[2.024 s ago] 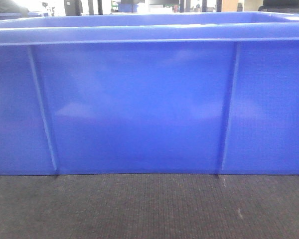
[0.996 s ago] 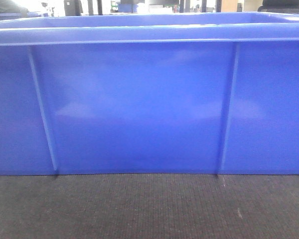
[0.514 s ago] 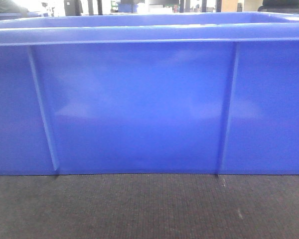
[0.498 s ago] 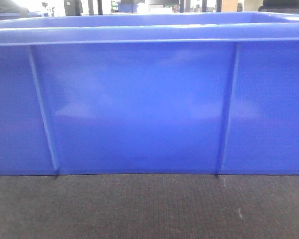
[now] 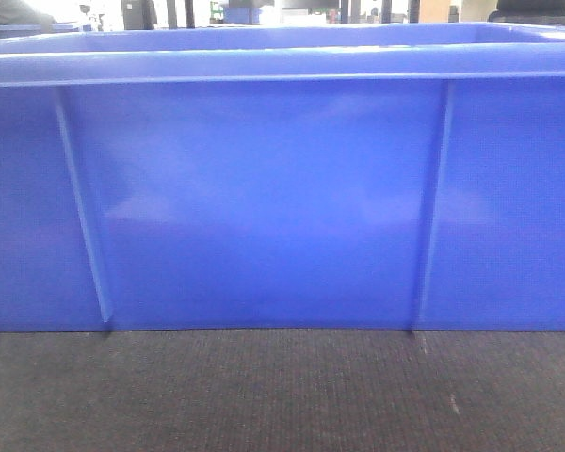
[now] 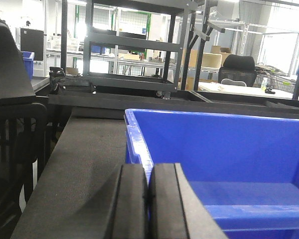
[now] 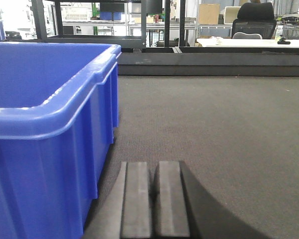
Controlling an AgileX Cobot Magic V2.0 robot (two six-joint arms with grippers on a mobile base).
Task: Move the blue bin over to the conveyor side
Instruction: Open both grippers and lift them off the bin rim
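Note:
The blue bin fills the front view with its ribbed side wall and stands on the dark grey conveyor belt. In the left wrist view my left gripper is shut, its pads pressed together in line with the rim of the bin at its left wall. The rim runs down behind the fingertips, and whether they touch it cannot be told. My right gripper is shut with nothing in it, low over the belt, just right of the bin and apart from it.
A black edge rail bounds the belt's far side. Behind it stand a black metal rack and an office chair. A dark chair is at the left of the belt. A small blue crate sits far off.

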